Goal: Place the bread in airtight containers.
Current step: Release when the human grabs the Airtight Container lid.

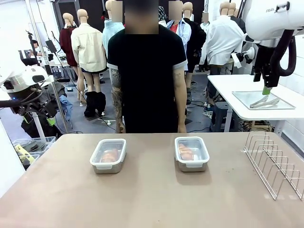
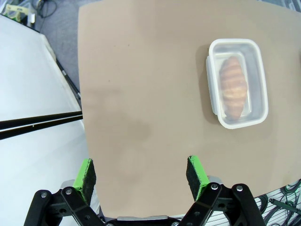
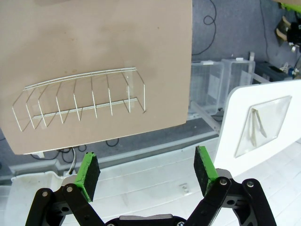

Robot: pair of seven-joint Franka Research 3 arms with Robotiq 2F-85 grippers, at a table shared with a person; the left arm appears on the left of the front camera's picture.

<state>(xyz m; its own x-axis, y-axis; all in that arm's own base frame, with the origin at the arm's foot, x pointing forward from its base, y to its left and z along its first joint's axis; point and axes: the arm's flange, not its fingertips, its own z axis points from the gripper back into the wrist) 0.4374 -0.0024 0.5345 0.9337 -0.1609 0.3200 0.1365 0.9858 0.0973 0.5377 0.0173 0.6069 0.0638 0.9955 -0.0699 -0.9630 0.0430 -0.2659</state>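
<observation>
Your job looks finished: each croissant (image 1: 109, 155) (image 1: 185, 153) lies inside its own lidded steel container (image 1: 108, 156) (image 1: 192, 153) mid-tabletop (image 1: 152, 199), well apart, clear lids apparently snapped on. Your left end effector (image 2: 143, 173) hangs above the tabletop's edge, fingers apart, empty. The right end effector (image 3: 146, 170) is raised off beside the wire rack (image 3: 82, 101), likewise spread and empty

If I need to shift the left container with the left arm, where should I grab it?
Come straight down on the left container and close the left gripper across its two long sides, probably just under the lid's rim. It sits flat with the lid on over the bread, and the table around it looks bare.
</observation>
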